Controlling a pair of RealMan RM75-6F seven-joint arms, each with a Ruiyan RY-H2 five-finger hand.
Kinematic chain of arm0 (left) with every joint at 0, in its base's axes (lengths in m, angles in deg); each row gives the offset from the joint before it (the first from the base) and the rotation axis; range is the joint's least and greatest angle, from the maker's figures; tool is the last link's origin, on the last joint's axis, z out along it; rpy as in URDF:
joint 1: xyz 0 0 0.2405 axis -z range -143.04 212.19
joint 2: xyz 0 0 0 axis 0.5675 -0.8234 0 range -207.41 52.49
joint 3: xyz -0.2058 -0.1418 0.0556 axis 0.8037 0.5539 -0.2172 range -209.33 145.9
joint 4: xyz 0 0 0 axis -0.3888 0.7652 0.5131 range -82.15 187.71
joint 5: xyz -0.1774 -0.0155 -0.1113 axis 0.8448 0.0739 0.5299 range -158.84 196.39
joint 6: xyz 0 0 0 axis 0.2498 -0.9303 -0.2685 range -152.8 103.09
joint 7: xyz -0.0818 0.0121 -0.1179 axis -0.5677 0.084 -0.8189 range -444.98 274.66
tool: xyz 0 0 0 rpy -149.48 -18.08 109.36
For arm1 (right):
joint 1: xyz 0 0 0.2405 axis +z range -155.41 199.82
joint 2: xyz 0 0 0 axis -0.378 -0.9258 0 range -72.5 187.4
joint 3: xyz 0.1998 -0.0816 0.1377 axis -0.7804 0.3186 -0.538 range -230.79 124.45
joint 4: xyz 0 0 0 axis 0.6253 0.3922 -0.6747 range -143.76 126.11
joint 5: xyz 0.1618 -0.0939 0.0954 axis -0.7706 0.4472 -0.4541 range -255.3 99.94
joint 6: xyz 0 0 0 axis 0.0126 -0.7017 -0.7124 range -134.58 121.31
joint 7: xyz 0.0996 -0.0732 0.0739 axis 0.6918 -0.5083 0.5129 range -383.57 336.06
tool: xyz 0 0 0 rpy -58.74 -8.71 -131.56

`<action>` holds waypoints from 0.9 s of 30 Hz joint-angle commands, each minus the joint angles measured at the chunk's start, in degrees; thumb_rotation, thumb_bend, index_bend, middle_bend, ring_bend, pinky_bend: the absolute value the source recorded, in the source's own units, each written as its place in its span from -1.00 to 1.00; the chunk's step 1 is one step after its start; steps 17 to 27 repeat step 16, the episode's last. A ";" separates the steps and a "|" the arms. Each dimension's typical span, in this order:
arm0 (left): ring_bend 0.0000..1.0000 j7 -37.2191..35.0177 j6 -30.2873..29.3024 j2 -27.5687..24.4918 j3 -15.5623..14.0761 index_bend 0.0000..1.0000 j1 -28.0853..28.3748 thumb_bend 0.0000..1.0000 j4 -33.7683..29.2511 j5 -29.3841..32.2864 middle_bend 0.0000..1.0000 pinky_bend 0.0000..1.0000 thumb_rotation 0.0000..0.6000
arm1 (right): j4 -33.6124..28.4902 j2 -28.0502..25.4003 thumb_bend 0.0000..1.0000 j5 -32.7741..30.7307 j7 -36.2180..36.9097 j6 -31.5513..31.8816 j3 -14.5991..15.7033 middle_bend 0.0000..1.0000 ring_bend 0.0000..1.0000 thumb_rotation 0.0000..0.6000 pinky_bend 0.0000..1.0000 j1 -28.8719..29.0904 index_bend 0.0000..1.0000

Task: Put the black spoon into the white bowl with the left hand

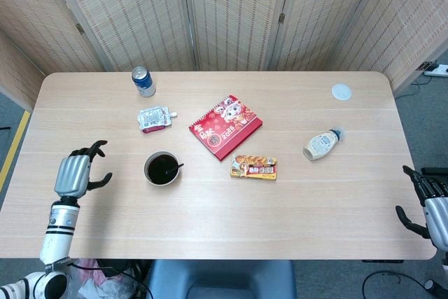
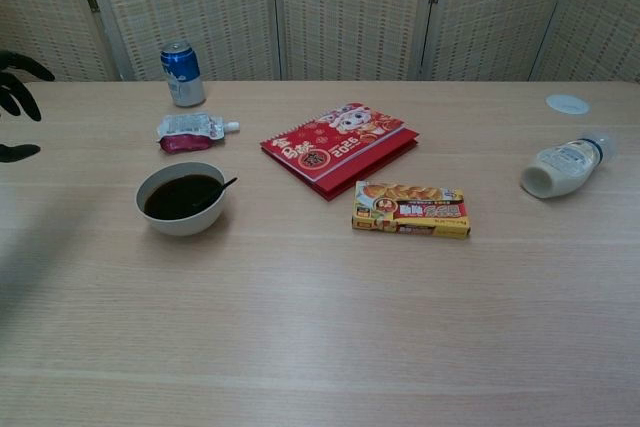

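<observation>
- Head view: the black spoon (image 1: 172,169) lies inside the white bowl (image 1: 149,175), handle tip resting on the rim's right side. The left hand (image 1: 75,173) hovers well left of the bowl, fingers spread wide and holding nothing. The right hand (image 1: 428,201) sits off the desk (image 1: 210,201) edge, fingers loosely apart and holding nothing.
- Chest view: only the left fingertips (image 2: 18,97) show at the frame edge. The placing looks done; a clean retreat means keeping clear of the bowl.
</observation>
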 commanded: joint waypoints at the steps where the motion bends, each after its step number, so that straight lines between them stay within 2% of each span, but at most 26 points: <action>1: -0.31 0.80 -4.43 -2.04 -2.13 -0.55 -3.31 -0.41 -1.75 -3.20 -0.17 -0.34 1.00 | 0.16 0.18 -0.39 0.04 -0.02 -0.43 0.07 -0.66 -0.59 1.00 -0.57 0.27 -0.85; 11: -0.32 5.76 -13.15 -6.44 -7.19 -0.54 -10.62 -0.41 -9.93 -9.69 -0.18 -0.34 1.00 | 0.60 1.50 -0.39 0.94 -0.43 -1.56 0.12 -0.67 -0.59 1.00 -0.57 1.63 -0.85; 16: -0.32 7.03 -16.29 -6.32 -8.17 -0.54 -13.27 -0.41 -11.30 -11.80 -0.18 -0.34 1.00 | 0.03 1.62 -0.39 1.14 -1.07 -1.86 0.09 -0.67 -0.59 1.00 -0.57 2.11 -0.85; 27: -0.32 7.03 -16.29 -6.32 -8.17 -0.54 -13.27 -0.41 -11.30 -11.80 -0.18 -0.34 1.00 | 0.03 1.62 -0.39 1.14 -1.07 -1.86 0.09 -0.67 -0.59 1.00 -0.57 2.11 -0.85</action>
